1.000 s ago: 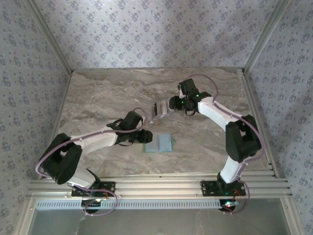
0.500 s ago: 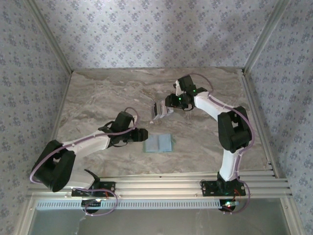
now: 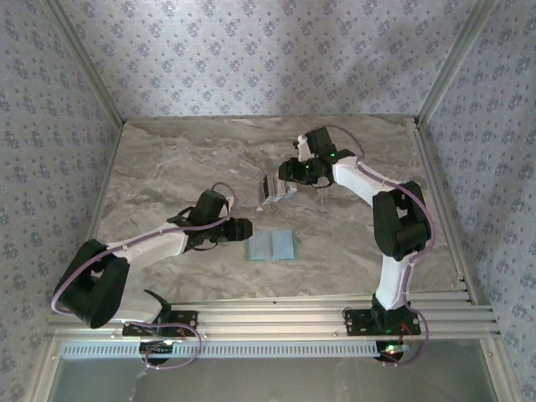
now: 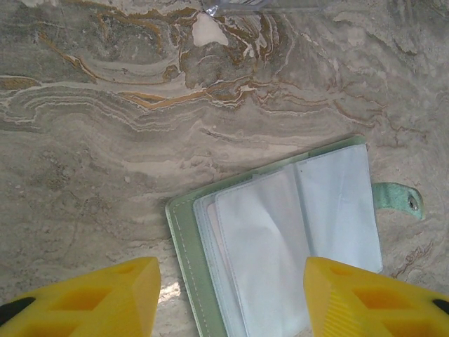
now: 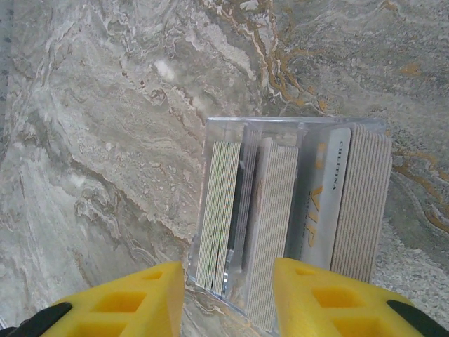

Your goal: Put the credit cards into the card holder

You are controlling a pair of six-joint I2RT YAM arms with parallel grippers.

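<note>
- The right hand (image 5: 226,277) hangs over the far end of a clear box (image 5: 223,130). Its two yellow fingers are spread and nothing is pinched between them.
- Seen from its wrist, the gap between the fingers lines up with the left part of the box, probably so they can drop around a card edge instead of straddling the whole container.
- The credit cards (image 5: 272,210) stand on edge inside that box, packed in several bundles. A silvery one printed "VIP" (image 5: 320,203) sits among the right-hand bundles.
- Standing upright leaves the cards' top edges exposed, which suits a pinch from above far better than cards lying flat would.
- The box rests on the marble-patterned table (image 4: 105,140), beyond the holder and towards the back wall.
- The left hand (image 4: 229,281) hovers low over the far-left corner of the card holder (image 4: 302,217). Its fingers are also spread and grip nothing.
- This looks like a bracing position, ready to pin the cover down so the sleeves stay put when a card slides in.
- The pale green holder lies flat on the table, opened like a book, with its clear sleeves facing up and no card visible in them.
- Its small snap tab (image 4: 401,199) sticks out on the right side, unfastened, which is what lets the cover lie open.
- No card has left the box yet, so I judge the task to be at its first pick.
</note>
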